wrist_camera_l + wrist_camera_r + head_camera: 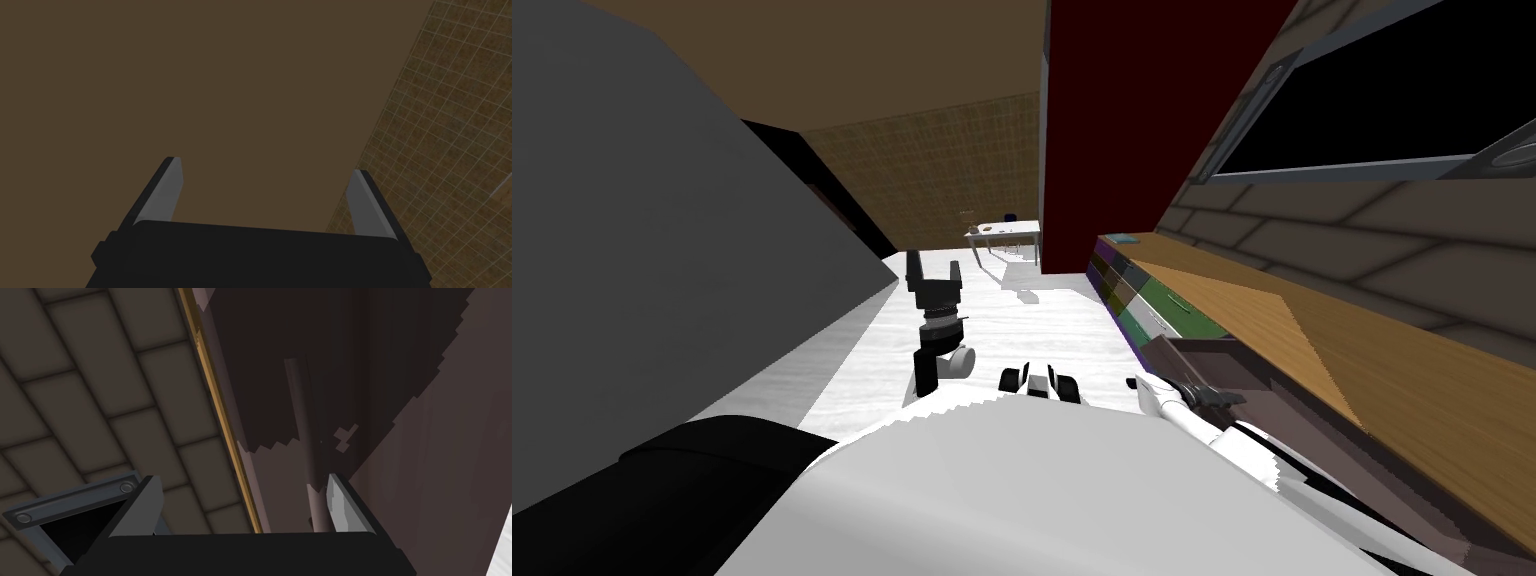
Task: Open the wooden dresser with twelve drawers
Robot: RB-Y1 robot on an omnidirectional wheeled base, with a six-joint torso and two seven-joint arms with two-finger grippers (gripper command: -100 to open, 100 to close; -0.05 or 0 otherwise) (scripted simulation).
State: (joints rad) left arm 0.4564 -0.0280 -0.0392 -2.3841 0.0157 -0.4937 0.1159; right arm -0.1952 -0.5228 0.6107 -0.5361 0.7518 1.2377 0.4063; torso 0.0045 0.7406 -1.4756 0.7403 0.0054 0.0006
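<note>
My left gripper (pixel 934 268) is raised in front of my left side, well apart from the dresser, its fingers (pixel 172 187) spread wide with nothing between them. My right gripper (pixel 1212 397) is at the dresser (pixel 1372 370), which runs along the wall on my right with a wooden top and coloured drawer fronts. There, a mauve-brown drawer (pixel 1207 352) juts out from the row. Its bar handle (pixel 300 418) lies between my open right fingers (pixel 342 508), just beside one of them and not clamped.
</note>
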